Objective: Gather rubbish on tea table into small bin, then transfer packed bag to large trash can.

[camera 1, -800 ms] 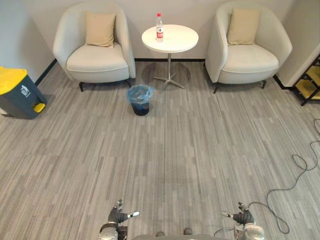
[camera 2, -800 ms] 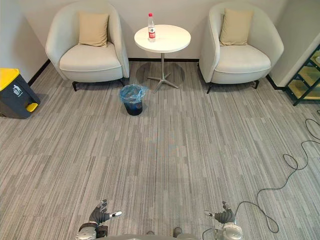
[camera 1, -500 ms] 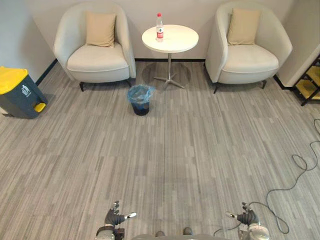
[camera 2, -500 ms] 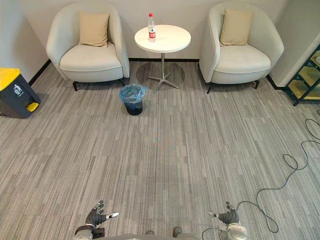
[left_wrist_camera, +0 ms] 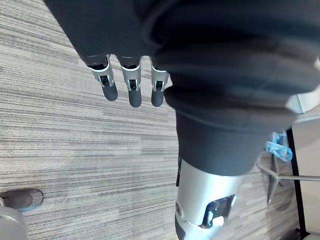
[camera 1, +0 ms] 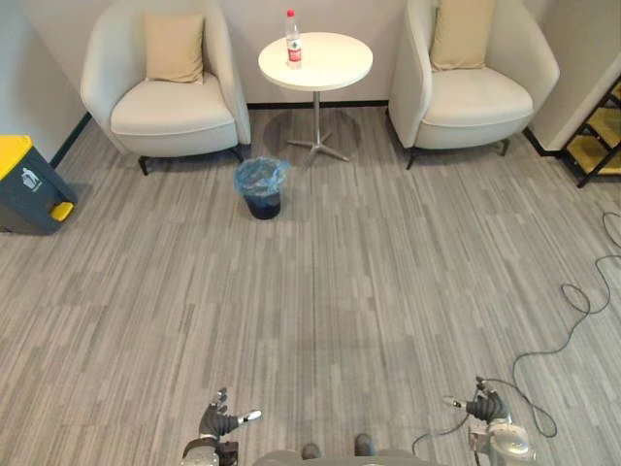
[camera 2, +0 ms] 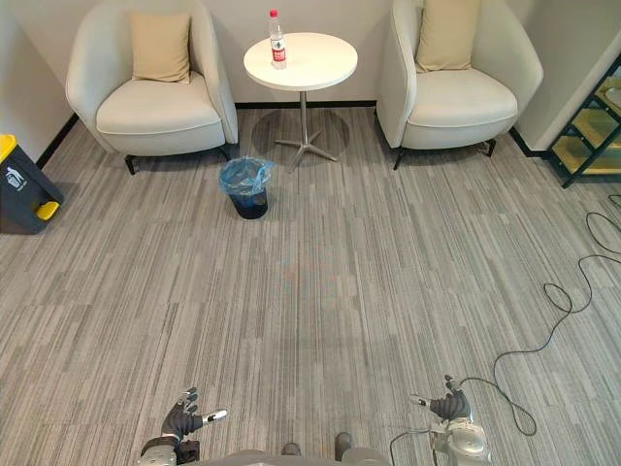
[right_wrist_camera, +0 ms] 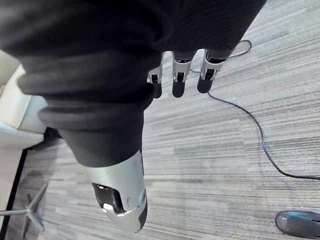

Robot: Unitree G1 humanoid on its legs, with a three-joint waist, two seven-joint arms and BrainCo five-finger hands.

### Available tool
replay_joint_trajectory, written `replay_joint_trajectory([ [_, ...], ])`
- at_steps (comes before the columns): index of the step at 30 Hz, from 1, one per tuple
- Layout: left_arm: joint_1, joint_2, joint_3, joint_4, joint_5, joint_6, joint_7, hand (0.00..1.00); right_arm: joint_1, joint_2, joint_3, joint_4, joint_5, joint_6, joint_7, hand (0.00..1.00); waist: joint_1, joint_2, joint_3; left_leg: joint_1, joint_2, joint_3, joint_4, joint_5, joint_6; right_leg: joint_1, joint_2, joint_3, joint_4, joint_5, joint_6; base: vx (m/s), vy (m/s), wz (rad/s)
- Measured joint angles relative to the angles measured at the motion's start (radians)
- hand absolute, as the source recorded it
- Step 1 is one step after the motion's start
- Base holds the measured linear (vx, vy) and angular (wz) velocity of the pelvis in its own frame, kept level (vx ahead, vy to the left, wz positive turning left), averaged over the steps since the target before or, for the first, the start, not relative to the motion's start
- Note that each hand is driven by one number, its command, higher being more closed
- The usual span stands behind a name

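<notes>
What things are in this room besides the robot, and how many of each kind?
Armchairs: 2
Cushions: 2
Round table: 1
Bottle: 1
Small bin: 1
Large trash can: 1
Shelf rack: 1
Total: 9

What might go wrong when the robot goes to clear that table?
The bottle stands upright near the edge of the table, so a clumsy reach may knock it off. The small bin sits on the floor just before the table, near the walking path; a foot might tip it.
</notes>
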Motion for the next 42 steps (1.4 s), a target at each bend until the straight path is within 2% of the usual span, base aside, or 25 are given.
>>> replay_joint_trajectory([
  [3,0.001,0.003,0.001,-0.04,-0.014,0.0,0.001,0.0,-0.017,-0.008,-0.016,0.0,0.029,0.002,-0.006,0.0,0.0,-0.006,0.015,-0.036,-0.014,0.024,0.093,-0.084,0.024,-0.107,-0.011,0.019,0.239,-0.125,0.027,0.07,0.034,-0.28],
  [5,-0.007,0.008,-0.005,-0.055,-0.017,0.001,0.001,0.0,-0.021,-0.002,-0.01,0.0,0.031,0.005,-0.007,0.0,-0.001,-0.004,0.03,-0.023,-0.02,0.032,0.128,-0.131,0.043,-0.21,-0.03,-0.023,0.481,-0.175,0.09,0.21,0.024,-0.16],
  [9,-0.043,0.039,-0.013,-0.054,-0.048,0.004,0.004,0.0,-0.03,-0.021,0.0,0.0,0.03,0.018,-0.001,0.0,-0.023,0.014,0.073,0.095,0.007,0.022,0.09,-0.166,0.038,-0.349,-0.074,-0.189,0.575,-0.208,0.049,0.38,-0.005,0.11],
  [11,-0.079,0.04,-0.015,-0.052,-0.066,0.001,0.009,0.0,-0.062,-0.061,0.01,-0.001,0.031,0.018,0.0,0.0,-0.058,0.054,0.103,0.163,0.066,-0.017,0.029,-0.168,0.011,-0.447,-0.061,-0.255,0.406,-0.134,0.047,0.61,-0.096,0.49],
  [13,-0.1,0.044,-0.019,-0.051,-0.069,-0.001,0.014,0.0,-0.055,-0.075,0.01,-0.002,0.03,0.017,0.0,0.0,-0.062,0.037,0.104,0.195,0.071,-0.05,0.021,-0.168,-0.019,-0.481,-0.073,-0.253,0.26,-0.023,0.043,0.64,-0.167,0.5],
  [14,-0.105,0.04,-0.022,-0.045,-0.069,-0.001,0.021,0.0,-0.046,-0.085,0.009,-0.002,0.03,0.017,-0.001,0.0,-0.07,0.031,0.102,0.234,0.087,-0.083,0.03,-0.186,-0.052,-0.489,-0.078,-0.251,0.249,0.126,0.0,0.72,-0.221,0.44],
  [15,-0.113,0.029,-0.021,-0.028,-0.069,-0.001,0.021,0.0,-0.054,-0.086,0.005,-0.001,0.03,0.02,-0.001,0.0,-0.078,0.05,0.098,0.222,0.122,-0.113,0.086,-0.18,-0.078,-0.503,-0.072,-0.275,0.337,0.108,-0.064,0.72,-0.259,0.45],
  [17,-0.134,0.025,-0.023,-0.011,-0.069,0.0,0.02,0.0,-0.063,-0.074,0.006,-0.009,0.03,0.019,0.001,0.0,-0.085,0.047,0.1,0.159,0.131,-0.131,0.26,-0.096,-0.139,-0.481,-0.071,-0.293,0.399,0.017,-0.079,0.64,-0.253,0.28],
  [18,-0.131,0.008,-0.014,-0.008,-0.069,0.0,0.02,0.0,-0.062,-0.071,0.014,-0.011,0.03,0.019,0.001,0.0,-0.077,0.052,0.11,0.084,0.145,-0.13,0.489,0.069,-0.116,-0.397,-0.049,-0.293,0.383,-0.034,-0.089,0.74,-0.277,-0.01],
  [19,-0.115,-0.001,-0.01,-0.009,-0.07,-0.001,0.019,0.0,-0.056,-0.061,0.042,-0.019,0.031,0.019,0.0,0.0,-0.053,0.049,0.121,-0.003,0.188,-0.11,0.733,0.098,-0.092,-0.284,-0.012,-0.286,0.325,-0.059,-0.113,0.73,-0.271,-0.19],
  [20,-0.109,-0.001,-0.01,-0.01,-0.069,-0.001,0.019,0.0,-0.056,-0.049,0.052,-0.021,0.032,0.016,-0.001,0.0,-0.05,0.048,0.123,-0.048,0.207,-0.095,0.831,0.072,-0.071,-0.226,0.002,-0.281,0.292,-0.063,-0.118,0.7,-0.23,-0.29],
  [22,-0.089,-0.005,-0.012,-0.034,-0.069,0.0,0.019,0.0,-0.055,0.002,0.078,-0.051,0.051,0.004,-0.001,0.0,-0.003,0.007,0.136,-0.22,0.214,-0.029,0.946,0.004,-0.031,-0.031,0.009,-0.248,0.177,-0.075,-0.136,0.7,-0.194,-0.28],
  [24,-0.07,-0.012,-0.014,-0.064,-0.069,-0.002,0.018,0.0,-0.062,0.009,0.078,-0.068,0.067,0.001,-0.001,0.0,0.021,-0.008,0.133,-0.355,0.191,0.019,0.836,-0.014,-0.024,0.088,0.009,-0.221,0.055,-0.099,-0.119,0.74,-0.107,-0.32],
  [26,-0.062,-0.016,-0.009,-0.074,-0.07,-0.002,0.019,0.0,-0.092,-0.002,0.073,-0.055,0.073,0.001,-0.002,0.0,0.057,-0.006,0.133,-0.428,0.136,0.014,0.548,-0.007,-0.046,0.165,0.003,-0.181,-0.016,-0.106,-0.108,0.62,0.007,-0.55],
  [28,-0.031,-0.042,0.011,-0.074,-0.072,-0.001,0.021,0.0,-0.118,-0.019,0.071,-0.023,0.073,0.001,-0.008,0.0,0.093,0.0,0.13,-0.428,0.079,0.005,0.102,0.103,-0.107,0.269,-0.012,-0.123,-0.086,-0.143,-0.072,0.64,0.105,-0.78],
  [29,-0.021,-0.046,0.011,-0.074,-0.073,-0.001,0.021,0.0,-0.118,-0.023,0.072,-0.02,0.073,0.001,-0.009,0.0,0.101,0.005,0.125,-0.432,0.077,0.003,0.058,0.114,-0.104,0.284,-0.01,-0.113,-0.085,-0.168,-0.066,0.66,0.21,-0.81],
  [30,-0.012,-0.046,0.017,-0.07,-0.074,0.001,0.021,0.0,-0.114,-0.017,0.076,-0.016,0.073,0.003,-0.012,0.0,0.113,0.007,0.112,-0.444,0.07,-0.009,0.123,0.215,-0.035,0.316,-0.026,-0.082,-0.049,-0.227,-0.052,0.7,0.238,-0.51],
  [32,-0.012,-0.044,0.022,-0.07,-0.082,0.001,0.021,0.0,-0.109,0.002,0.075,0.006,0.071,0.003,-0.013,0.0,0.104,-0.042,0.082,-0.465,0.035,0.01,0.237,0.182,0.044,0.263,-0.071,-0.071,0.146,-0.263,-0.007,0.75,0.219,-0.13],
  [33,-0.026,-0.043,0.014,-0.07,-0.083,0.001,0.02,0.0,-0.107,0.01,0.074,0.016,0.07,0.004,-0.015,0.0,0.101,-0.063,0.077,-0.446,0.013,0.014,0.282,0.116,0.061,0.19,-0.095,-0.066,0.369,-0.233,0.059,0.79,0.205,0.21],
  [34,-0.034,-0.04,0.013,-0.069,-0.089,0.001,0.019,0.0,-0.105,0.019,0.074,0.03,0.07,0.005,-0.018,0.0,0.082,-0.075,0.079,-0.41,-0.003,0.007,0.305,0.07,0.074,0.13,-0.109,-0.061,0.549,-0.156,0.179,0.94,0.228,0.38],
  [35,-0.047,-0.027,0.005,-0.064,-0.091,0.004,0.02,0.0,-0.105,0.031,0.074,0.047,0.07,0.006,-0.019,0.0,0.065,-0.081,0.08,-0.345,-0.021,-0.014,0.32,0.015,0.089,0.061,-0.123,-0.064,0.771,-0.12,0.217,0.89,0.173,0.5],
  [36,-0.049,-0.019,0.004,-0.064,-0.092,0.005,0.022,0.0,-0.101,0.042,0.078,0.049,0.069,0.008,-0.019,0.0,0.054,-0.08,0.081,-0.25,-0.031,-0.027,0.302,-0.019,0.101,0.011,-0.148,-0.103,0.904,-0.139,0.158,0.73,0.11,0.35],
  [39,-0.064,-0.012,-0.003,-0.068,-0.112,0.004,0.024,0.0,-0.083,0.045,0.09,0.037,0.068,0.005,-0.019,0.0,0.052,-0.059,0.075,-0.066,-0.029,-0.059,0.196,-0.051,0.107,-0.104,-0.162,-0.195,0.898,-0.191,0.065,0.63,0.061,0.14],
  [41,-0.095,-0.006,-0.003,-0.074,-0.112,0.001,0.024,0.0,-0.081,0.044,0.095,0.016,0.064,0.003,-0.018,0.0,0.025,-0.048,0.074,0.032,-0.021,-0.128,0.116,-0.067,0.102,-0.221,-0.132,-0.218,0.715,-0.201,0.05,0.7,-0.048,0.8],
  [42,-0.113,-0.008,-0.005,-0.069,-0.112,0.001,0.024,0.0,-0.078,0.038,0.095,0.021,0.062,0.004,-0.018,0.0,0.0,-0.034,0.084,0.08,-0.001,-0.162,0.096,-0.076,0.094,-0.243,-0.097,-0.199,0.447,-0.173,0.067,0.61,-0.097,1.02],
])
